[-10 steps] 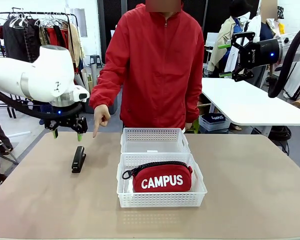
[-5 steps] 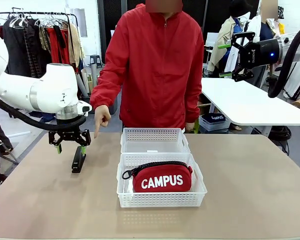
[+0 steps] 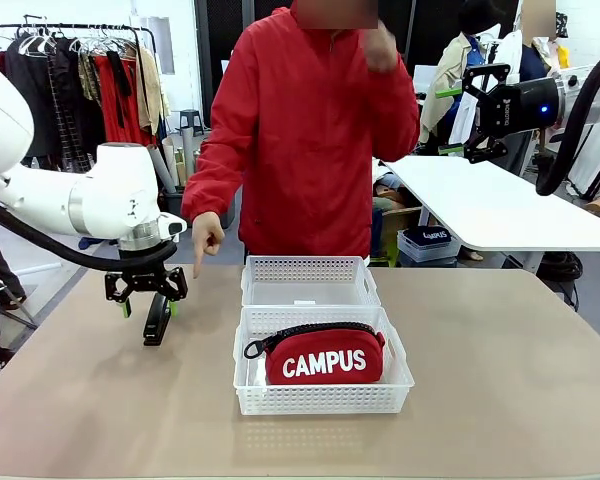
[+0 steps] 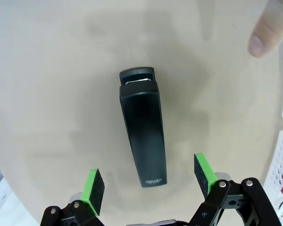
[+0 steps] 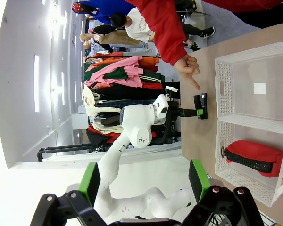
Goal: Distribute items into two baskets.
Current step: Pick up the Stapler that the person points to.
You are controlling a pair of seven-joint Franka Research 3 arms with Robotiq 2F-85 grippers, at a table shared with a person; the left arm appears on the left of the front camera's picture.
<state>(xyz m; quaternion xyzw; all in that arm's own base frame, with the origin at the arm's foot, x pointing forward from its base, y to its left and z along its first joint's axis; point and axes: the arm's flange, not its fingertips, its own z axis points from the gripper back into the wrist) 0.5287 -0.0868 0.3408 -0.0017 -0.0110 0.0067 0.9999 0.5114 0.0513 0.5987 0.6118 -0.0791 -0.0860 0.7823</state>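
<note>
The bench (image 3: 500, 380) is a plain tan sheet, matte and bare, with faint darker smudges showing in the left wrist view. The near basket (image 3: 323, 398), white with lattice sides, sits at its middle and holds the red pouch (image 3: 325, 358), which lies on its side with the "CAMPUS" print facing the robot and a black strap along its top. The far basket (image 3: 310, 268) stands directly behind the near basket, the two rims touching, and has only a small white label in it. Left of the near basket, apart from it, the black stapler (image 3: 157, 322) lies flat on the bench. The left tool (image 3: 148, 307) hangs over it with its jaws apart, one green pad on each side of the stapler's body and neither touching it. Behind and left of the near basket, a person in a red jacket points a hand (image 3: 205, 238) down toward the stapler. The right tool (image 5: 144, 181) is held high, beyond and to the right of the near basket, with jaws apart and nothing between them. Farther back stand a rack of hanging clothes (image 3: 80, 60) on the left and a white table (image 3: 500, 205) on the right.
</note>
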